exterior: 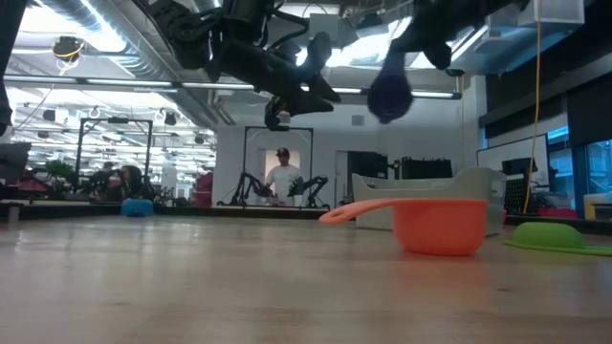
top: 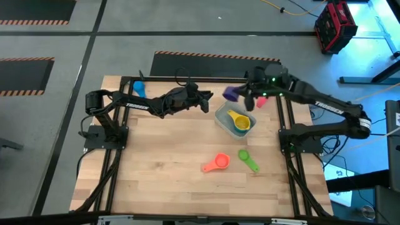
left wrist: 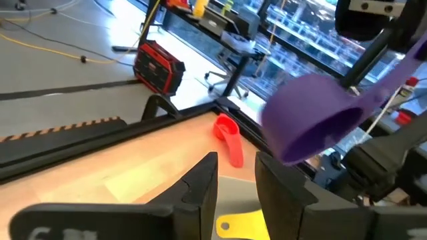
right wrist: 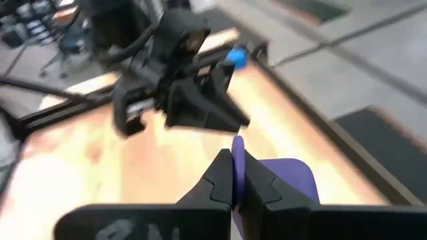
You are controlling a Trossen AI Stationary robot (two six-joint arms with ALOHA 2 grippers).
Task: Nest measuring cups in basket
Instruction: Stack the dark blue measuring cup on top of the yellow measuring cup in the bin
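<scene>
While held aloft, the purple cup (left wrist: pixel 313 123) tilts, bowl sideways.

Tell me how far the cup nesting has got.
Done: yellow cup nested in the teal cup inside the basket. In hand: right end effector shut on the purple cup, held in the air near the basket; left end effector open, empty. Left: orange, green, red and blue cups lie on the table.
</scene>
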